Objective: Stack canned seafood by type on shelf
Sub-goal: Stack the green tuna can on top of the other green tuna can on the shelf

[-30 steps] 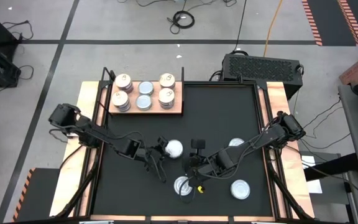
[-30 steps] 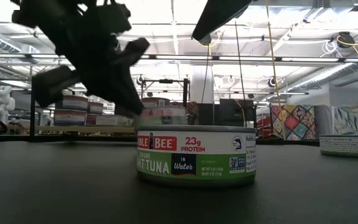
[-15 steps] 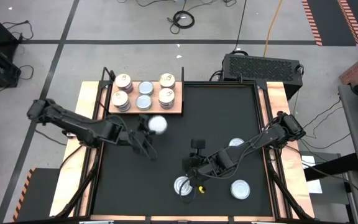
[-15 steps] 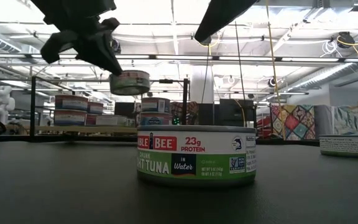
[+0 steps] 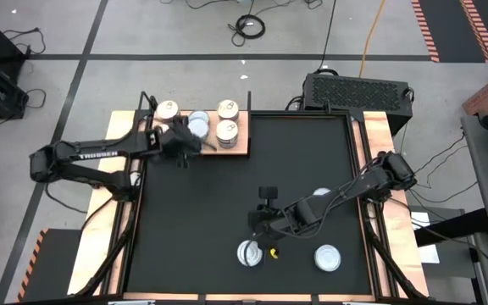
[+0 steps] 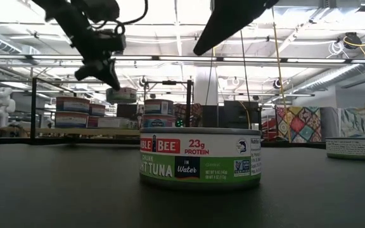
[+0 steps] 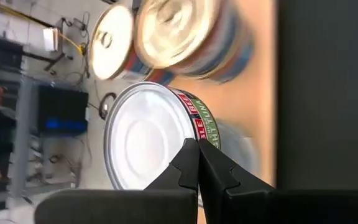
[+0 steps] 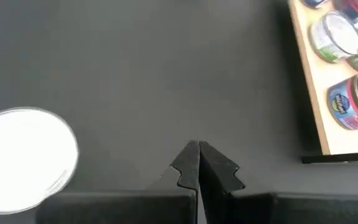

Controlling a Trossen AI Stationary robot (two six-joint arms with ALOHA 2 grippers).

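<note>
The wooden shelf (image 5: 242, 146) lies at the mat's far left corner and carries several tins, some stacked (image 5: 227, 130). My left gripper (image 5: 185, 137) is over the shelf, shut on a silver-lidded, green-labelled tuna tin (image 7: 145, 143), which also shows in the low view (image 6: 122, 95). My right gripper (image 5: 259, 224) hovers shut over the middle of the mat and holds nothing. More tins rest on the mat: one near the front (image 5: 248, 252), one to its right (image 5: 327, 257), and one partly under the right arm (image 5: 320, 196). My left gripper pinches the tin's top rim (image 7: 192, 132) between its two fingertips, at the edge nearest the wrist. The fingers slant down from the table's left side. The tin hangs below the fingers, lid up, lifted clear over the shelf.
Low stacks of tins (image 6: 73, 111) fill the shelf around the held one. A small yellow part of my right gripper shows beside the front tin. The black mat (image 5: 312, 152) is bare between the shelf and the right arm. A black box (image 5: 358, 89) stands beyond the far edge.
My left gripper has carried the tuna tin up off the middle of the mat and swung it toward the far left corner, over the shelf, staying shut on it. The tin is lifted clear.
</note>
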